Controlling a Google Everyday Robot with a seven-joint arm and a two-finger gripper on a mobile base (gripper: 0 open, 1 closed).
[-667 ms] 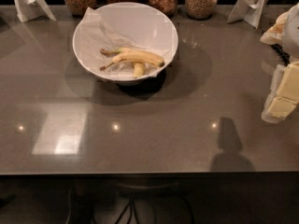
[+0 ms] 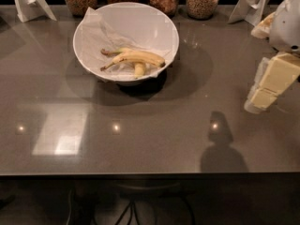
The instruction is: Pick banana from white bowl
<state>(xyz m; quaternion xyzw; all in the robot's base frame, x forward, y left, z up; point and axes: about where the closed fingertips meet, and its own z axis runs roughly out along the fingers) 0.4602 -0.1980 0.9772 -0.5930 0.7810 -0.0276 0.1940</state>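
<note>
The curved yellow bananas lie on crumpled paper inside the deep, glossy white bowl (image 2: 140, 18). The cream-coloured gripper (image 2: 271, 84) hangs well apart, at the right edge; it is open. Step in hand, as judged: approach. The next move requires travel left over the bowl, then descent.

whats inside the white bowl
Inside the large glossy white bowl lie yellow bananas on crumpled white paper lining; whatever is under the paper and bananas is hidden. The gripper hangs at the right edge, away from the bowl.
</note>
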